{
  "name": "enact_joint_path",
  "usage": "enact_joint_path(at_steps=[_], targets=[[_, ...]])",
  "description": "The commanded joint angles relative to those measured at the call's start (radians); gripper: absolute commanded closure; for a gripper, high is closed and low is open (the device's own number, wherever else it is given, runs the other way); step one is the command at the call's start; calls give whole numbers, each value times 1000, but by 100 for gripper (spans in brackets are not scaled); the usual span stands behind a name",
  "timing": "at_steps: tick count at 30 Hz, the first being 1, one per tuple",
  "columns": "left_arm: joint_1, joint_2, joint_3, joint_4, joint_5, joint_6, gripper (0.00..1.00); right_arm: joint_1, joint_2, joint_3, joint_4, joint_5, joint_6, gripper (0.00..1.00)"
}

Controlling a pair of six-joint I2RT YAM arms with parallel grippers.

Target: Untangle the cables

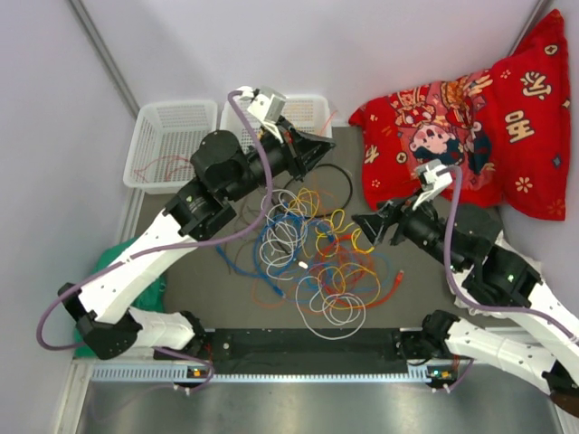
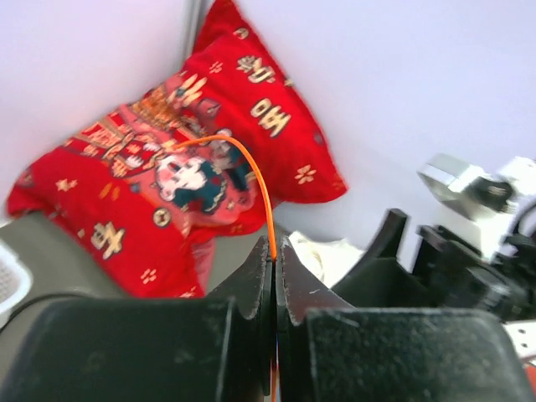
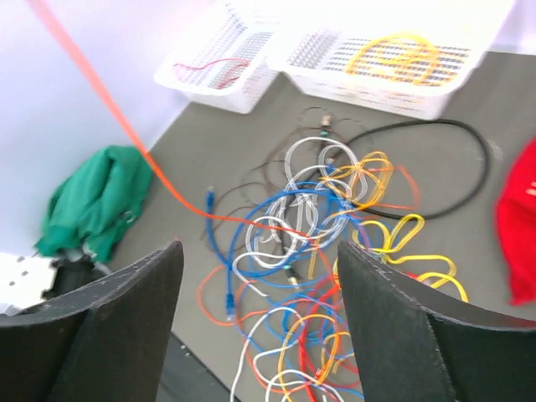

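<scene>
Cables [image 1: 312, 262] [image 3: 318, 251]: a tangled heap of yellow, orange, red, blue & white, lying mid-frame in the top view on the dark grey table [image 1: 208, 285], between the 2 grippers. In the right wrist view the heap fills the centre & lower middle. 1 black cable [image 1: 342, 185] [image 3: 456, 167] loops out at the heap's upper right. 1 blue cable [image 3: 216, 251] w/ a small plug end trails off at the heap's left.

1 orange cable [image 2: 251, 163] [image 3: 96, 84] is lifted. In the right wrist view it runs taut from the upper left corner down into the pile. In the left wrist view it arcs up out of the left gripper [image 2: 275, 251] [image 1: 324, 149], whose jaws are closed on it w/ the strand pinched between them. In the top view that gripper sits above the heap's upper edge, near the baskets.

Right gripper [image 1: 360, 224] [image 3: 258, 260]: jaws wide apart, holding nothing, at the heap's right edge.

Farther out, 2 white baskets sit at the top of frame. The basket at left [image 1: 154, 136] [image 3: 226, 96] holds a thin red wire [image 3: 219, 67]; the basket at right [image 1: 308, 113] [image 3: 368, 92] holds a coiled yellow cable [image 3: 402, 54]. Red pillow [image 1: 470, 136] [image 2: 184, 184] upper right in the top view; green cloth [image 1: 156, 294] [image 3: 96, 201] at left.
</scene>
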Motion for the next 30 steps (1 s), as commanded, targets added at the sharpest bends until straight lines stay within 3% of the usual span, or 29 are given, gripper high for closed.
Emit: enact_joint_path(at_steps=[1, 3, 11, 21, 22, 23, 25, 26, 27, 30], targets=[[3, 57, 96, -133, -139, 56, 100, 6, 23, -23, 130, -100, 9, 27], [15, 70, 175, -182, -199, 68, 100, 6, 29, -31, 129, -117, 9, 28], [29, 110, 315, -227, -195, 88, 100, 8, 120, -160, 257, -243, 4, 27], [29, 118, 332, -239, -183, 79, 100, 9, 369, -275, 445, -84, -20, 31], [29, 115, 332, -241, -184, 82, 100, 9, 394, -269, 442, -62, -14, 36], [27, 115, 334, -242, -186, 82, 100, 9, 420, -255, 440, -27, -13, 52], [27, 109, 334, -252, -192, 87, 100, 9, 462, -237, 443, -7, -2, 73], [27, 106, 332, -258, -195, 90, 100, 9, 465, -234, 445, 1, -4, 94], [29, 95, 329, -261, -201, 91, 100, 9, 450, -229, 437, 7, -1, 100], [27, 55, 280, -265, -256, 102, 100, 9, 385, -206, 404, 44, 4, 100]])
